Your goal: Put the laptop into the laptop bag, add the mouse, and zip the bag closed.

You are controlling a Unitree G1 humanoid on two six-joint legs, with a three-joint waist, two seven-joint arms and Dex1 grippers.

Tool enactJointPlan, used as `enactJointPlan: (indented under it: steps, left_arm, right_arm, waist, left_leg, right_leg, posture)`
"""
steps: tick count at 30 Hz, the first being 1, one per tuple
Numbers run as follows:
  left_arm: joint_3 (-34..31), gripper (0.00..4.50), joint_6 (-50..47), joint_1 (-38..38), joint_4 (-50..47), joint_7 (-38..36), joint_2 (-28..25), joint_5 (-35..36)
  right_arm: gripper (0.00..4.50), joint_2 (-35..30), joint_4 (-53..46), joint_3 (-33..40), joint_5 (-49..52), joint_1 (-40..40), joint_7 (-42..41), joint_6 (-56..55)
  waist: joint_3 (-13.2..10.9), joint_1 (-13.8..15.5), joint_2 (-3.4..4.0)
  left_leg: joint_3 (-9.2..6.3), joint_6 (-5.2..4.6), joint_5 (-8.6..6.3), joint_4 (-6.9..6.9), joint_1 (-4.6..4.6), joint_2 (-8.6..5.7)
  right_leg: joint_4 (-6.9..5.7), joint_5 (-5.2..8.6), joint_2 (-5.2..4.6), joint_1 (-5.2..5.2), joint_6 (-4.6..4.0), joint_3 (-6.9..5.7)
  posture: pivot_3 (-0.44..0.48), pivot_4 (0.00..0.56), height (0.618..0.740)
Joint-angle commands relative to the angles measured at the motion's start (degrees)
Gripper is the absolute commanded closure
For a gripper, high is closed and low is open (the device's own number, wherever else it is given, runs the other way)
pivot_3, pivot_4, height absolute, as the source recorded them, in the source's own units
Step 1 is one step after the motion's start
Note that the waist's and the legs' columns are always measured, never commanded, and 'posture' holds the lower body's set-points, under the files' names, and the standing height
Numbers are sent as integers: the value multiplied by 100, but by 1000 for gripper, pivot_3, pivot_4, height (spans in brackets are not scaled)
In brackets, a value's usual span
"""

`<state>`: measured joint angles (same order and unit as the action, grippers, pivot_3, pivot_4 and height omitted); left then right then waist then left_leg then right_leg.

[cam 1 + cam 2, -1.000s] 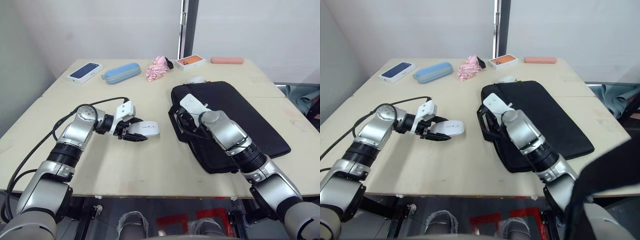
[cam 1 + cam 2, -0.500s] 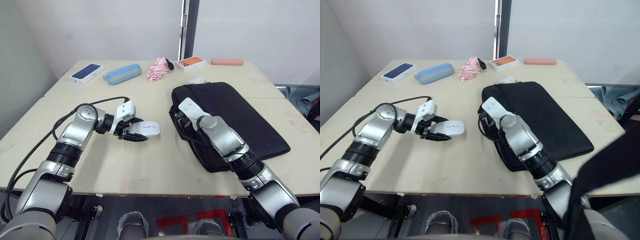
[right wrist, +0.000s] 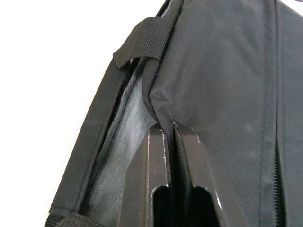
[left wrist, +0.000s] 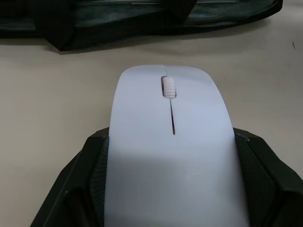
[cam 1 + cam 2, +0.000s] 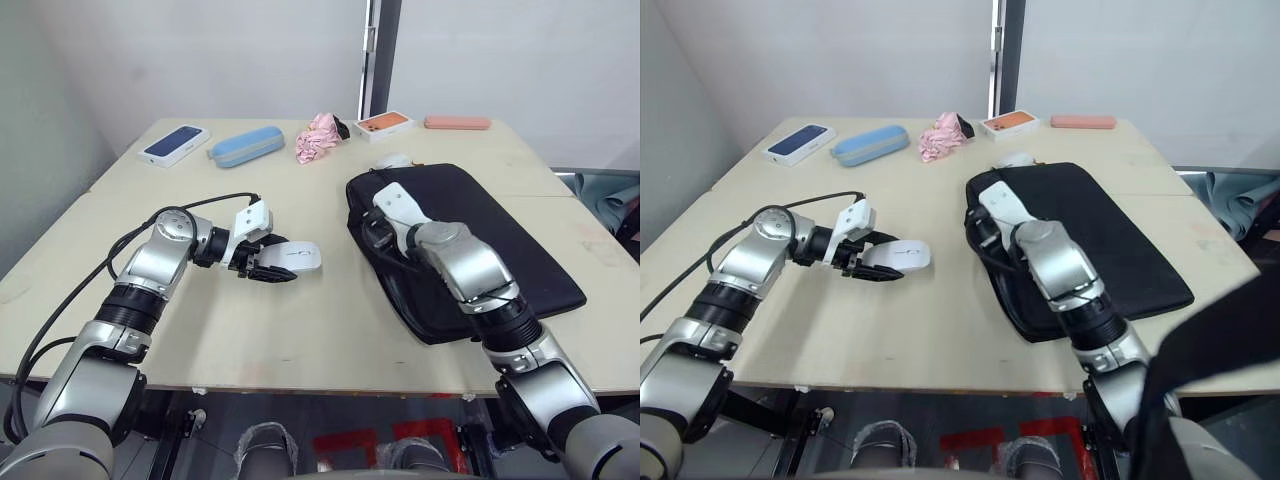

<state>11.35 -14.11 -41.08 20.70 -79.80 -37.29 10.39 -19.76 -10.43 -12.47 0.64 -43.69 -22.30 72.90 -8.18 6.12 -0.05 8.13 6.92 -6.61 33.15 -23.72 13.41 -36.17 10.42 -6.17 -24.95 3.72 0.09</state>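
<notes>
Mouse held, bag edge pinched

My left gripper (image 5: 268,264) clamps the mouse (image 5: 298,257); my right gripper (image 3: 169,130) pinches the laptop bag (image 5: 480,235) edge, which may slip and drop shut.

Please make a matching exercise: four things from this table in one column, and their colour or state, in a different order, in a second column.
Things:
1. mouse
2. laptop bag
3. glasses case
4. crumpled cloth

Colour or state:
A. pink, at the far side of the table
B. light blue, lying next to a phone box
C. white, held in the left claw
D. black, its open edge pinched by the right claw

Pairs: 1-C, 2-D, 3-B, 4-A
</notes>
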Motion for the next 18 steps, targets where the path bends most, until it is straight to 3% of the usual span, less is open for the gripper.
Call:
enactJointPlan:
  steps: [1, 6, 14, 18]
  left_arm:
    - [-24, 1629, 96, -235, -4, 3, 75, -11]
    - [39, 1629, 181, -325, 113, -9, 214, -62]
    - [85, 1629, 355, -524, 386, 34, 517, -143]
    - [-41, 1629, 389, -807, 673, 362, 935, -95]
  right_arm:
    - [4464, -245, -659, 783, 430, -484, -283, 493]
    - [4464, -641, -974, 1354, 969, -973, -612, 869]
    - [4464, -1045, -655, 1955, 1470, -1730, -711, 808]
    - [4464, -1091, -651, 2054, 1590, -1753, -611, 810]
  waist:
    - [-1, -1, 1]
    - [-1, -13, 2]
    - [-6, -23, 6]
    - [-6, -5, 6]
  left_leg:
    - [0, 0, 1, 0, -3, 0]
    - [2, 3, 3, -7, 0, 1]
    - [7, 16, 12, -15, -19, 2]
    - [6, 16, 12, -17, -21, 2]
  right_leg:
    - [0, 0, 0, -3, 0, 0]
    - [2, 1, 2, -4, 0, 2]
    - [6, 2, 6, -29, -3, 5]
    - [8, 5, 7, -29, -8, 2]
  posture:
    - [0, 150, 740]
    - [0, 150, 740]
    - [0, 150, 740]
    - [0, 150, 740]
